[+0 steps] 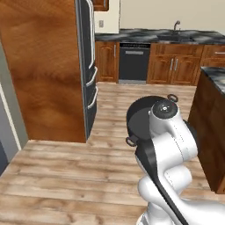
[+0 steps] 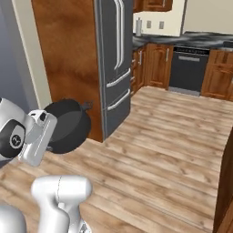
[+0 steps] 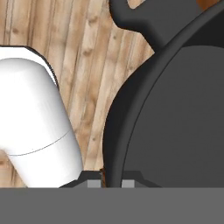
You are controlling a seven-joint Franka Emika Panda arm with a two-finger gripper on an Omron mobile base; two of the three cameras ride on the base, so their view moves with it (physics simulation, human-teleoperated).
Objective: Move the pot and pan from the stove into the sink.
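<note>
Wood plank floor (image 1: 66,176) fills the middle of the kitchen, brown cabinets (image 1: 176,68) along the back wall with a black dishwasher (image 1: 134,61) set between them. Marbled countertop (image 1: 149,35) runs above, slim faucet (image 1: 176,25) at the far sink (image 1: 182,38), basin itself too small to make out. Tall dark fridge (image 2: 113,63) stands beside a big wood panel (image 1: 44,66). White arm carries the pot (image 1: 139,116) in the air above the floor, well apart from the sink. Pot is held roughly upright, open mouth facing up, loop handles (image 1: 172,97) sticking out on opposite sides. From the right base camera the pot (image 2: 68,125) hangs just in front of the wood panel by the fridge. Hand camera: the gripper (image 3: 106,179) is clamped on the pot's rim (image 3: 114,131), one fingertip (image 3: 89,178) outside the wall, one inside, dark interior to the right, one handle at top.
</note>
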